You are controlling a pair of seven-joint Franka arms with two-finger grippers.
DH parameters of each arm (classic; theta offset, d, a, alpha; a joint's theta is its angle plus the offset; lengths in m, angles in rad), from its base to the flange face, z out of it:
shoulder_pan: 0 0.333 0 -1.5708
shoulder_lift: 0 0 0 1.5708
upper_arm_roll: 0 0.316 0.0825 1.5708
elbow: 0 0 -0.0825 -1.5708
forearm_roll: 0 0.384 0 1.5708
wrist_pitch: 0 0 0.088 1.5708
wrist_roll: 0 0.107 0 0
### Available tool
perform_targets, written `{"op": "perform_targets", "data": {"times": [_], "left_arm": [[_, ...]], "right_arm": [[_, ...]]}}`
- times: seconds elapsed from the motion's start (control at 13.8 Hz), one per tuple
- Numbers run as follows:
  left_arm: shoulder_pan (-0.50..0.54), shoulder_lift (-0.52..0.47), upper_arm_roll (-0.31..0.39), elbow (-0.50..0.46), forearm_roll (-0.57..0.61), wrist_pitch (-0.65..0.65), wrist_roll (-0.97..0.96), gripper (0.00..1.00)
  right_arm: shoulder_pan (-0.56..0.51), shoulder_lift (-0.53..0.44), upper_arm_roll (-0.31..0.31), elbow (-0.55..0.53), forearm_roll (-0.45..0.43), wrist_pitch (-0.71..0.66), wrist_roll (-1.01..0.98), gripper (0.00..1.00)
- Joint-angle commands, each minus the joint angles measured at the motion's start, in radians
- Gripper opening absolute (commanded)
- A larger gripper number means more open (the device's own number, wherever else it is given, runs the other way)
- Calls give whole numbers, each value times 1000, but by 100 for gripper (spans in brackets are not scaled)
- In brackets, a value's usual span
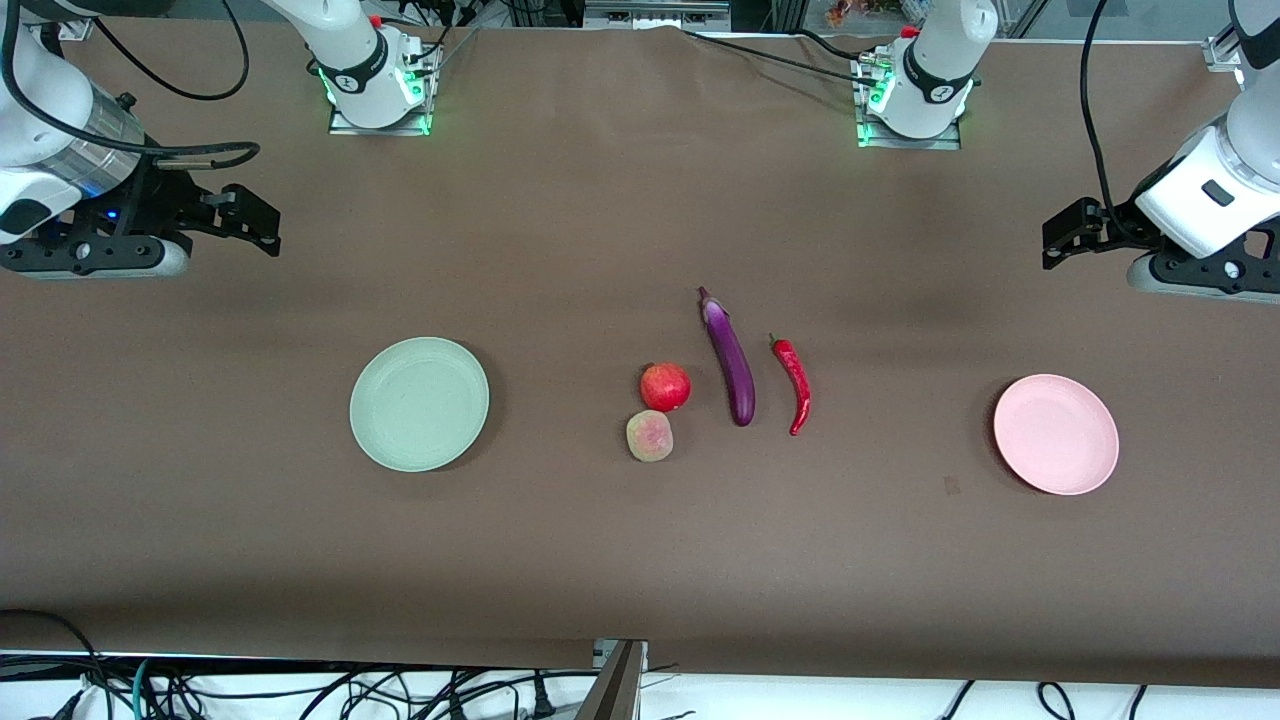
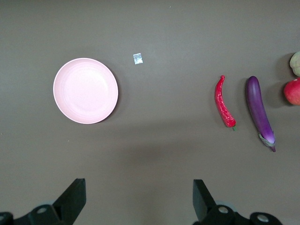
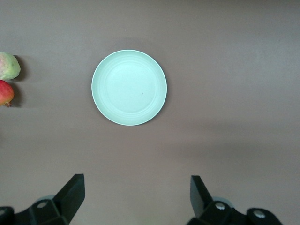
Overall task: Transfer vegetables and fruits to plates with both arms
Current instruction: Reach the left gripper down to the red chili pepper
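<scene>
Eggplant (image 1: 730, 362), chili (image 1: 793, 384), pomegranate (image 1: 665, 386) and peach (image 1: 650, 436) all sit on the bench (image 1: 560, 540) mid-frame in the front view, none moved yet. Green plate (image 1: 420, 403) is centre-left of frame, pink plate (image 1: 1056, 434) centre-right, both bare.

Left claw (image 1: 1062, 240) hangs at the right edge of frame, up off the bench, fingers spread wide, nothing in them. Right claw (image 1: 245, 222) is at the left edge, also wide and carrying nothing.

My plan: chili lies closest to the pink plate, so I'd take it with the left arm; the two round fruits lie closest to the green plate, so those go to the right arm.

- Chili: thin and curved. I'd turn the wrist so the fingers cross its width at mid-body and come in low.
- Peach and pomegranate look to be touching. I'd take the peach first and bring the fingers down clear of the pomegranate so it doesn't roll.
- Stagger the reaches; all four things are clustered together.
</scene>
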Motion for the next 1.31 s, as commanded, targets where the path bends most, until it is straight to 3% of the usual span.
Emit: {"op": "perform_targets", "data": {"times": [0.0, 0.73, 1.02, 1.23], "left_arm": [[-5, -12, 1, 4, 15, -13, 11, 100], [-12, 2, -13, 9, 12, -52, 7, 100], [-52, 106, -13, 9, 3, -102, 5, 100], [-136, 225, -13, 12, 8, -35, -39, 100]], "right_arm": [[-3, -2, 0, 10, 13, -14, 6, 100], [-3, -2, 0, 10, 13, -11, 8, 100], [-3, -2, 3, 10, 13, -11, 6, 100], [-3, -2, 3, 10, 13, -17, 8, 100]]}}
